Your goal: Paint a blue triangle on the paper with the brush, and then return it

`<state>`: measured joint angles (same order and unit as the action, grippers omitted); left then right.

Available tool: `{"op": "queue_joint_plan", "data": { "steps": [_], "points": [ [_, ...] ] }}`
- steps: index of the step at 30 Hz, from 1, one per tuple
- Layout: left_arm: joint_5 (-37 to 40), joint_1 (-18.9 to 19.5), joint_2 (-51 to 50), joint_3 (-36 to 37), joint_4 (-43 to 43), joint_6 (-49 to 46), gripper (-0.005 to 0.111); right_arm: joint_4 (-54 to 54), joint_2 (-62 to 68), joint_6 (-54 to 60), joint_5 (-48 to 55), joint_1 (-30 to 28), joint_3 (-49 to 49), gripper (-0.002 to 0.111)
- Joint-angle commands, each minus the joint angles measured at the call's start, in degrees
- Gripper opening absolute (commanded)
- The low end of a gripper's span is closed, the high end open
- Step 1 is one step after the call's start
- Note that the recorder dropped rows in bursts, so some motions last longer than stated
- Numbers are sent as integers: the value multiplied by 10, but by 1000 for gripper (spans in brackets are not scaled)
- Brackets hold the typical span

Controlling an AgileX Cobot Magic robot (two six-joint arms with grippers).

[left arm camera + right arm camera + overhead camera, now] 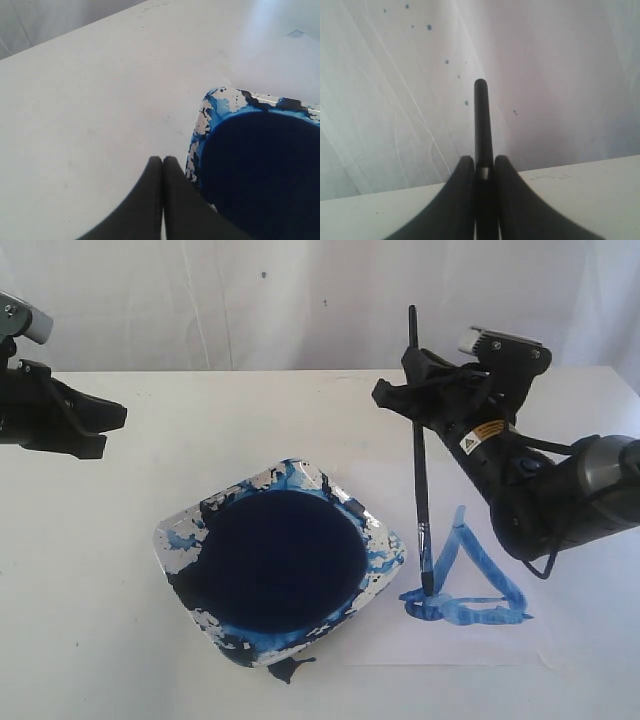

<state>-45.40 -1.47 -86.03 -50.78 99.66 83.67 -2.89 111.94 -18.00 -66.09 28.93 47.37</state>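
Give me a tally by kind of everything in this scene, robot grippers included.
Paint dish: 1
Brush: 1
Paper: 1
Blue triangle: 1
Grippers: 2, left gripper and right gripper
Total: 6

We see bright, even light washing out the white desk [100, 640], with only faint shadows. In both wrist views the near fingers [140, 212] look soft and dark.
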Motion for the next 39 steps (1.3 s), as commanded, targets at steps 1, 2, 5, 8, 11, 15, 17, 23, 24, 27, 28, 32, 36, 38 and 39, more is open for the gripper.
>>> {"op": "queue_joint_plan", "data": {
  "steps": [1,2,5,8,11,15,17,23,24,27,28,32,36,38,39],
  "points": [
    [0,2,3,3,3,2,0,-2,-4,-6,-8,2,6,0],
    [0,2,3,3,3,3,0,-2,-4,-16,-20,2,6,0],
    [0,2,3,3,3,3,0,-2,-4,-57,-39,2,6,0],
    [0,2,3,3,3,3,0,-1,-13,-82,-39,2,7,0],
    [0,2,3,3,3,3,0,-1,-29,-82,-39,2,7,0],
    [0,2,3,3,3,3,0,-1,-47,-92,-39,2,7,0],
    [0,2,3,3,3,3,0,-1,-53,-127,-39,2,8,0],
    [0,2,3,3,3,3,0,-1,-55,-238,-39,2,22,0],
    [0,2,3,3,3,3,0,-1,-55,-250,-39,2,26,0],
    [0,2,3,3,3,3,0,-7,-55,-289,-39,2,40,0],
    [0,2,3,3,3,3,0,-14,-55,-297,-28,2,46,0],
    [0,2,3,3,3,3,0,-47,-48,-324,54,2,65,0],
    [0,2,3,3,3,3,0,-67,-18,-351,65,2,79,0],
    [0,2,3,3,3,3,0,-88,4,-354,64,6,86,0],
    [0,2,3,3,3,3,0,-100,16,-354,64,9,90,0]
  ]
}}
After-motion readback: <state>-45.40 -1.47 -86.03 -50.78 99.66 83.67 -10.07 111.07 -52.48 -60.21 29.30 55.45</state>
